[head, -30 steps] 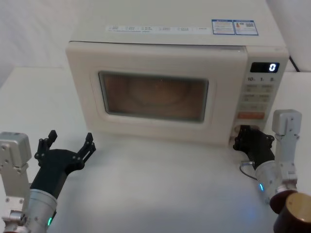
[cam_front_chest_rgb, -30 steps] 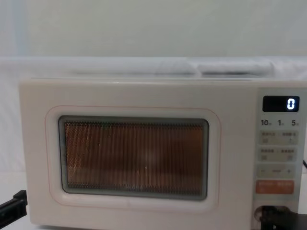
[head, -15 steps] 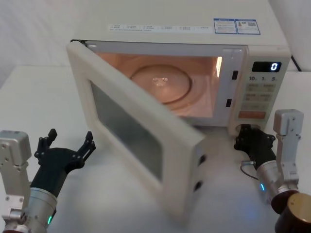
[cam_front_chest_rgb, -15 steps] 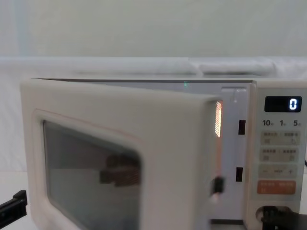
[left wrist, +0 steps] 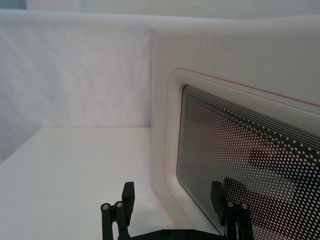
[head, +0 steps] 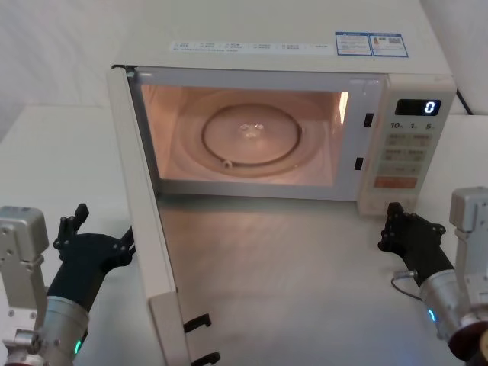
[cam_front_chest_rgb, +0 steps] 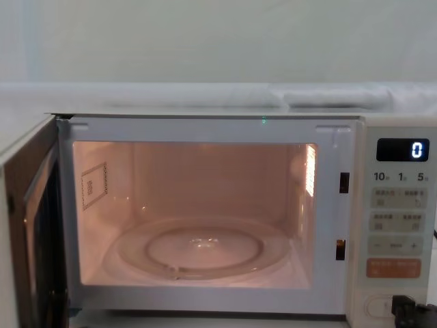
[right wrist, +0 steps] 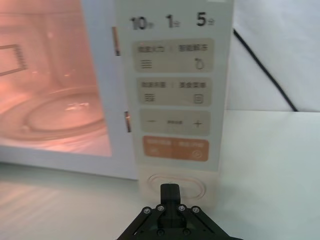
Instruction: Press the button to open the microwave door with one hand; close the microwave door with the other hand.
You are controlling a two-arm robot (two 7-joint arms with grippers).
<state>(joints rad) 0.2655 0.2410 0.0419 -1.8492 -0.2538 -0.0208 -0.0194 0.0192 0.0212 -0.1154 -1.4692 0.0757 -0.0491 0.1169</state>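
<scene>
Two grippers low, left gripper (head: 103,231) fingers spread beside swung-out microwave door (head: 145,229), right gripper (head: 400,227) fingers together near button (right wrist: 172,188).

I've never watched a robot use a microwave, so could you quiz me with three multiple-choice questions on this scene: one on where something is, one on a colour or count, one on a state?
1. Where is the right tool?
A. inside the oven
B. on the table just in front of the control panel
C. on top of the microwave

2. What digit does the display show?
A. 0
B. 5
C. 8

3. How is the microwave door?
A. shut
B. barely ajar
C. swung wide open

Answers:
1 B, in the right wrist view its tip points at the button.
2 A, a lit 0 glows on the panel.
3 C, the lit cavity and the glass turntable are fully exposed; the left tool waits by the door's outer face.
</scene>
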